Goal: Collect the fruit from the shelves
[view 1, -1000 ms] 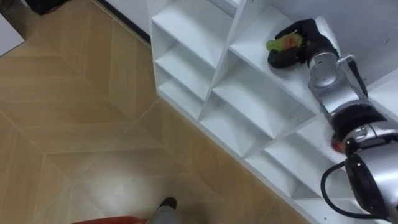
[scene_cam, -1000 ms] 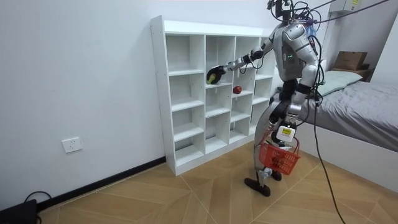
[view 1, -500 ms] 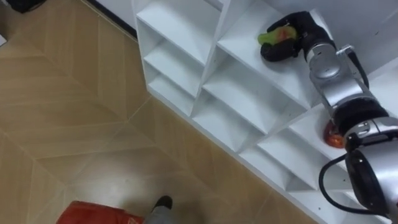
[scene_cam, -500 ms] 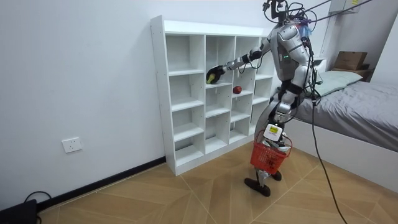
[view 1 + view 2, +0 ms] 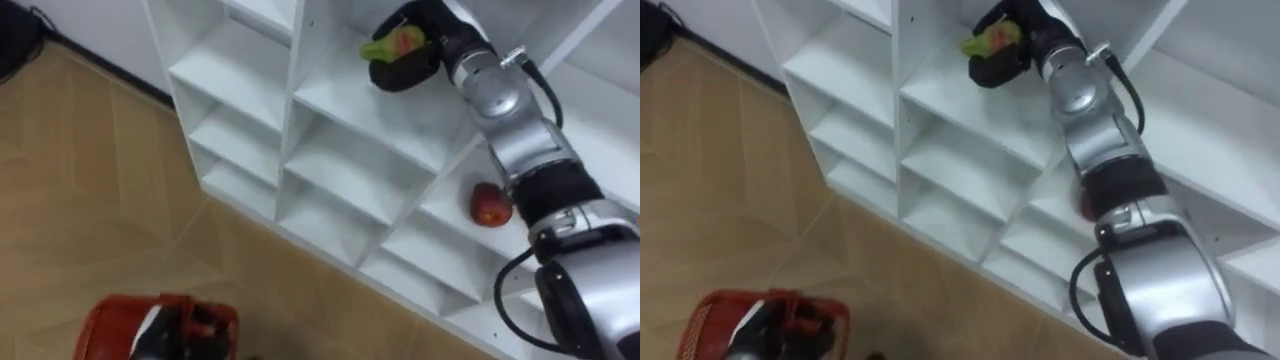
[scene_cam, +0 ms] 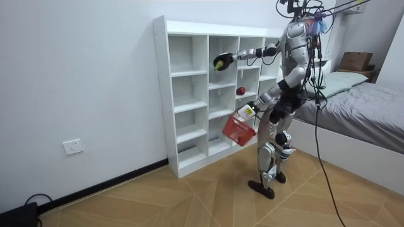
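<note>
Room view shows the right hand (image 5: 410,72), fingers wrapped round the green-red fruit (image 5: 394,43), lifted off the closet (image 6: 161,94) shelf while the left hand (image 6: 246,112) swings its gripped red basket (image 6: 237,131) up below it, so a drop looks next.

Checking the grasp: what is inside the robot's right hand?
A green-and-red fruit, with the right hand curled round it. The fruit's underside and far side are covered by the hand.

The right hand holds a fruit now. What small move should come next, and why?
Probably carry the green and red fruit, gripped in the right hand at the white shelf, toward the red basket that the left hand holds up.
</note>
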Tool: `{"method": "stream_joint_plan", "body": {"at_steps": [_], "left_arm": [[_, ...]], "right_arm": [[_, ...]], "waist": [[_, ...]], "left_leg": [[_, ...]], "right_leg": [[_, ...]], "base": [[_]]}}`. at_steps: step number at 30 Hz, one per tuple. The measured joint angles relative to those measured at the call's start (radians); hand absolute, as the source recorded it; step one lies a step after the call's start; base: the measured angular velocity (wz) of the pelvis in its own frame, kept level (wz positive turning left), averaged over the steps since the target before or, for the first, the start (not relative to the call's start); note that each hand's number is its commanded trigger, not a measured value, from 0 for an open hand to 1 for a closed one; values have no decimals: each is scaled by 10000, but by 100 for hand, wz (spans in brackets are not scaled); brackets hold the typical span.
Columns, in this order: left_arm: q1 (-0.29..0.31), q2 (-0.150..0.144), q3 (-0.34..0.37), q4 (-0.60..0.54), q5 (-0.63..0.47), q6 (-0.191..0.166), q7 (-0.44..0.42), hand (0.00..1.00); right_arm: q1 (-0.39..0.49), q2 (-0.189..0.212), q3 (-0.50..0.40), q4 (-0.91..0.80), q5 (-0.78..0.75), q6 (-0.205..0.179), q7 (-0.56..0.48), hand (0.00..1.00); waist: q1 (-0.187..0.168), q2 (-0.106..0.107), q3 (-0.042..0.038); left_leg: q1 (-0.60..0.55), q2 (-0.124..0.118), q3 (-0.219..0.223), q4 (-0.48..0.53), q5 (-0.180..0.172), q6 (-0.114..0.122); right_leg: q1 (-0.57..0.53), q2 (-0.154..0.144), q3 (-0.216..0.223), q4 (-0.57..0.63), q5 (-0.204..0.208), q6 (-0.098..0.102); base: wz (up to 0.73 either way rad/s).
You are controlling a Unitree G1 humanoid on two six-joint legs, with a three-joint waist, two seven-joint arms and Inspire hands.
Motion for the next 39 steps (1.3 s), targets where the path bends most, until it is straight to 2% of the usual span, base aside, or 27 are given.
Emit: {"method": "stream_joint_plan", "body": {"at_steps": [1, 3, 7, 10, 13, 15, 16, 19, 23, 29, 31, 33, 39], "left_arm": [[-103, -191, -322, 1, -266, -84, -207, 100], [-237, -356, -549, 2, -462, -79, -550, 100], [-261, -467, -851, -14, -816, 8, -1016, 100], [-283, -453, -931, -15, -857, 80, -1170, 100], [-344, -444, -1015, -7, -849, 99, -1324, 100], [-474, -458, -1043, 6, -848, 122, -1415, 100], [-582, -460, -1029, 5, -848, 122, -1420, 100], [-879, -495, -1028, 1, -862, 130, -1485, 100], [-1054, -519, -1025, -16, -857, 129, -1493, 100], [-1183, -626, -1011, -22, -863, 116, -1292, 100], [-1258, -747, -1016, -21, -862, 123, -1179, 100], [-1282, -812, -1020, -22, -862, 124, -1089, 100], [-1289, -823, -1016, -21, -855, 119, -1083, 100]], "right_arm": [[251, 70, 0, -363, -29, 75, 56, 100], [600, 64, 1, -998, -15, 250, 135, 100], [733, 102, 21, -1829, -132, 514, 275, 100], [759, 99, 18, -2274, -436, 631, 274, 100], [1170, 84, 19, -3207, -537, 635, 273, 100], [1802, 238, 33, -4075, -732, 617, 290, 100], [2008, 321, 35, -4247, -742, 622, 357, 100], [2128, 419, 134, -4355, -817, 705, 684, 100], [2316, 443, 155, -4930, -1162, 853, 945, 100], [3344, 501, 367, -6159, -1211, 804, 1159, 100], [3861, 518, 420, -6544, -1318, 810, 1410, 100], [4075, 580, 436, -6671, -1372, 810, 1657, 100], [4523, 763, 459, -6861, -1112, 808, 2064, 100]], "waist": [[-150, 48, -46], [-195, 11, -79], [-237, -51, -62], [-352, -110, -2], [-415, -90, 78], [-451, -22, 196], [-475, 3, 227], [-509, 49, 255], [-544, 46, 248], [-700, 100, 229], [-739, 190, 186], [-784, 277, 180], [-901, 487, 51]], "left_leg": [[451, -49, 63, -262, 34, 37], [1018, -77, 232, -617, 61, 41], [1299, -71, 333, -763, 69, 28], [1339, -69, 339, -843, 67, 27], [1379, -70, 445, -920, 54, 41], [1451, -53, 528, -952, 20, 54], [1454, -50, 550, -991, 18, 54], [1402, -44, 628, -1078, 22, 54], [1454, -29, 643, -1133, 21, 53], [1625, -30, 645, -1167, 12, 47], [1652, -20, 654, -1194, 8, 50], [1693, -17, 733, -1255, 8, 49], [1911, 0, 1037, -1277, 7, 50]], "right_leg": [[322, -67, 52, 9, -84, 77], [598, -136, 267, 30, -171, 131], [724, -121, 353, 20, -232, 149], [732, -119, 394, 14, -263, 166], [720, -61, 492, -1, -273, 186], [750, -62, 514, 0, -274, 193], [731, -61, 520, -1, -276, 196], [610, -52, 555, -1, -278, 200], [600, -13, 658, -11, -281, 204], [764, 27, 887, -111, -280, 218], [820, 33, 897, -173, -274, 237], [795, 45, 974, -158, -274, 238], [785, 66, 1350, 15, -271, 231]], "base": [[-11], [-27], [-9], [1], [-7], [-10], [-6], [-7], [-3], [0], [0], [-10], [-15]]}}
